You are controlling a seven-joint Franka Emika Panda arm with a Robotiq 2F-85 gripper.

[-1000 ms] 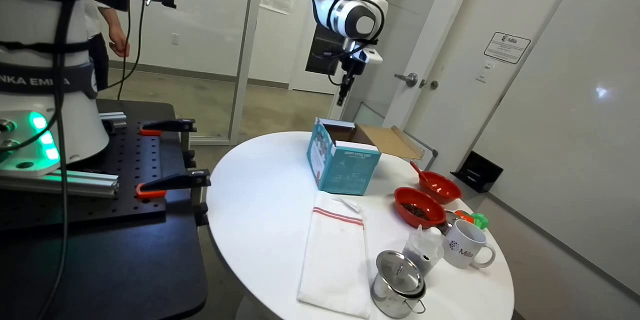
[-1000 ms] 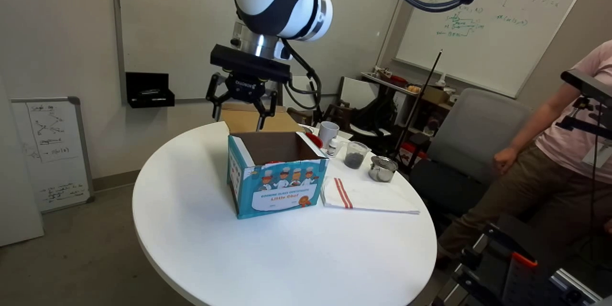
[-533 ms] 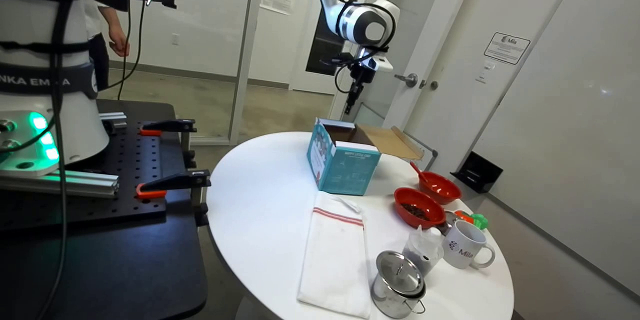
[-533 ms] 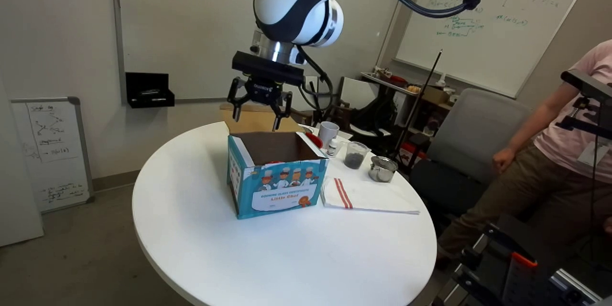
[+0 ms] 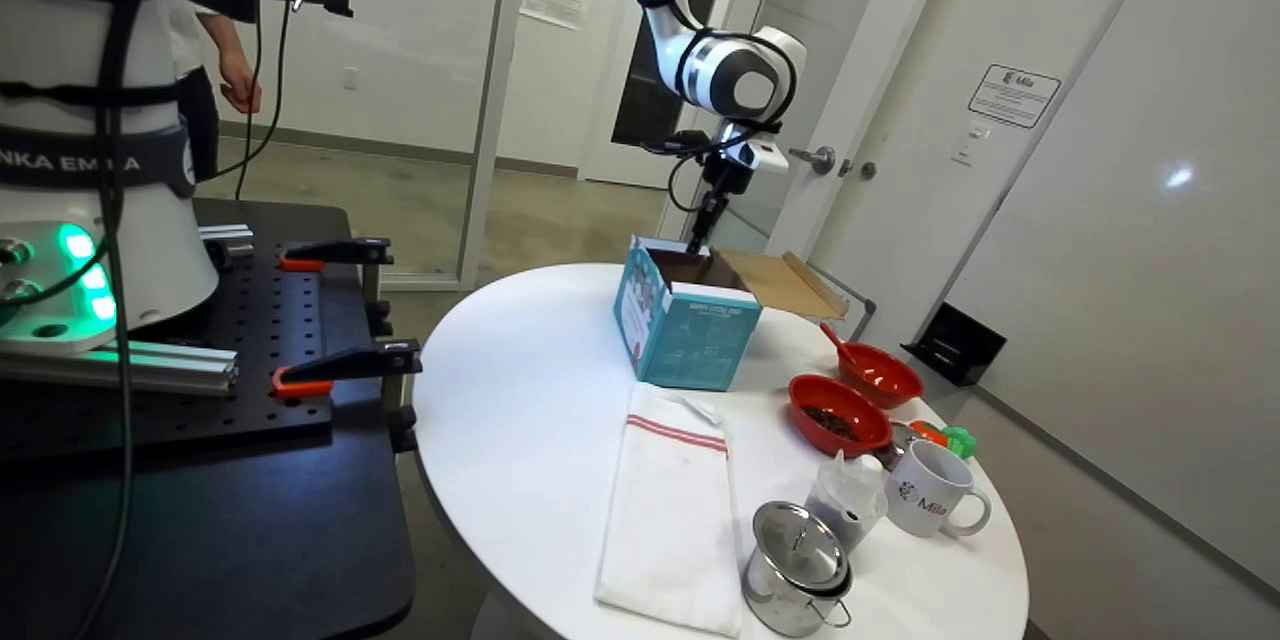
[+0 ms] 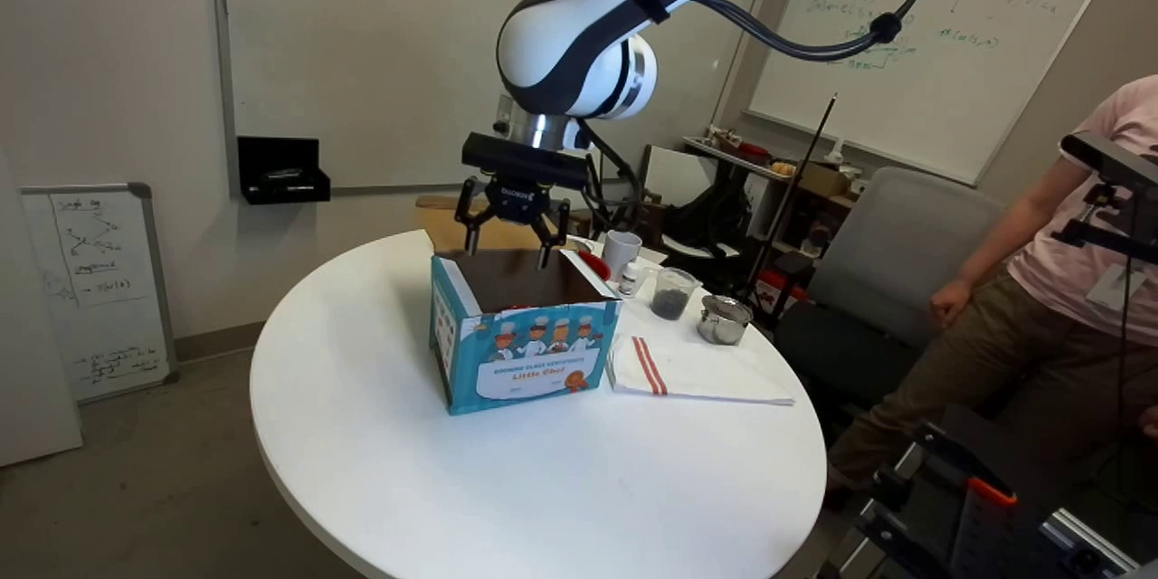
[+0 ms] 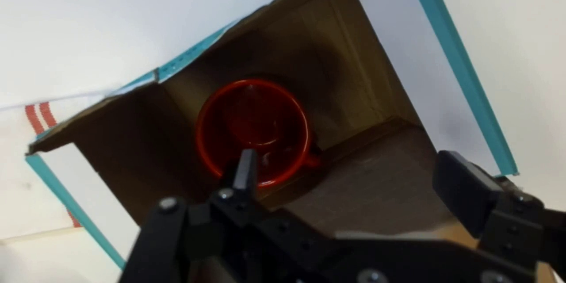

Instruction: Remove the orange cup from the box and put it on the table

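Observation:
The orange cup [image 7: 254,130] stands upright inside the box in the wrist view, its handle toward the lower right. A sliver of red shows over the box's near rim in an exterior view [image 6: 517,308]. The teal box [image 5: 698,340] stands open on the round white table [image 5: 520,370]; it also shows in an exterior view [image 6: 534,362]. My gripper [image 6: 507,258] is open and empty, fingertips at about the height of the box's far rim. In the wrist view the gripper [image 7: 348,170] has one finger overlapping the cup's near rim and the other over the box's side flap.
The box's brown lid flap [image 5: 785,282] hangs open on the far side. A folded towel [image 5: 672,510] lies beside the box. Red bowls [image 5: 838,415], a white mug [image 5: 930,490], a plastic cup [image 5: 848,500] and a metal pot [image 5: 795,570] stand along the table's edge.
My gripper has moved down to the box opening, and toward the right in an exterior view. It stays open. The box and the other things have not moved.

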